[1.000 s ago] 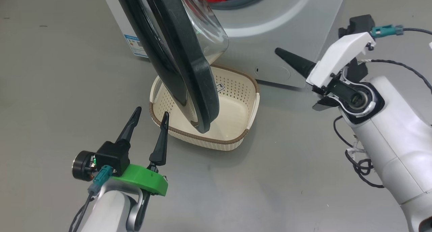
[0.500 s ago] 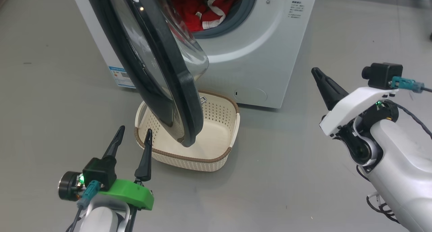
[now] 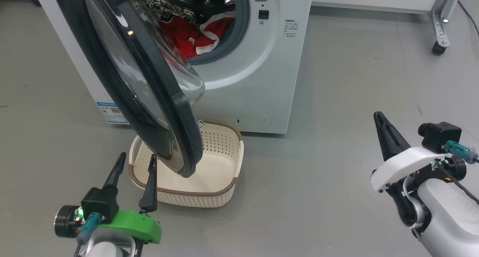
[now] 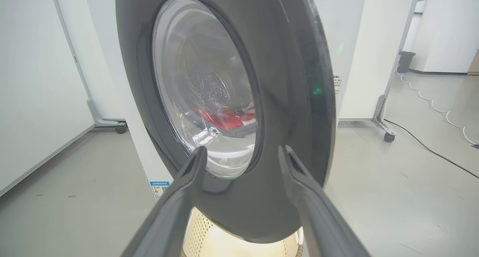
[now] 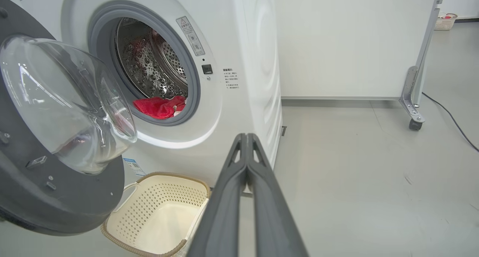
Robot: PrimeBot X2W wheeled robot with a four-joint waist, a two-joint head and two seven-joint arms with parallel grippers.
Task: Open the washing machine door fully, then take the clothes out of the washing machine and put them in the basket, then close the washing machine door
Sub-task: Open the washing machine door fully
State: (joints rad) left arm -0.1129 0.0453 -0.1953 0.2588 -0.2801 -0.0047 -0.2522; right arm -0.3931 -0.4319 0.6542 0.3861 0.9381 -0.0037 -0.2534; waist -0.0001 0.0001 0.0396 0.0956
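Nearest: left gripper [image 3: 137,156] spread wide and empty, facing the half-swung door [image 3: 179,111]; right gripper [image 3: 378,116] pressed shut on nothing, well apart to the right. Just beyond, below the door's lower edge, an empty basket [image 3: 194,199] on the floor [image 3: 318,174]. Farthest, low in the drum [image 3: 176,2] of the washer [image 3: 254,81]: red clothes [image 3: 179,34], likely light, limp and snag-prone, best pinched at a raised fold near the gasket [image 5: 192,81].

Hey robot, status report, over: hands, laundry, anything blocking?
Left gripper open, empty, facing the washing machine door. Right gripper shut, empty. Clothes in drum, basket empty. Door half open, overhanging the basket.
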